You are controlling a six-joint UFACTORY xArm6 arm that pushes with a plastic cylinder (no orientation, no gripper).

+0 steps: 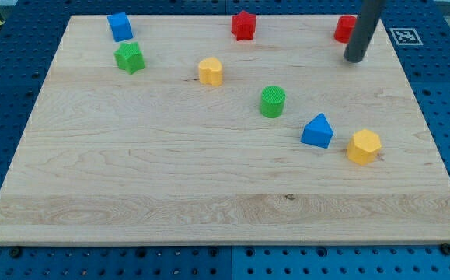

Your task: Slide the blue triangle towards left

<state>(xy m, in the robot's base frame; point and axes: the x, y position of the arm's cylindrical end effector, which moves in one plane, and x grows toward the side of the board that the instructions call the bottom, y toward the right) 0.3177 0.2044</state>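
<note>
The blue triangle point(318, 131) lies on the wooden board point(170, 179) at the view's right, below the middle. A yellow hexagon block point(363, 146) sits just to its right, and a green cylinder point(272, 102) is up and to its left. My tip point(355, 58) stands near the view's top right, well above the blue triangle and apart from it. The rod partly hides a red block point(343, 29).
A blue block point(120, 26) and a green star-like block point(130, 57) are at the top left. A yellow block point(211, 71) is left of centre. A red star-like block point(243, 25) is at the top middle.
</note>
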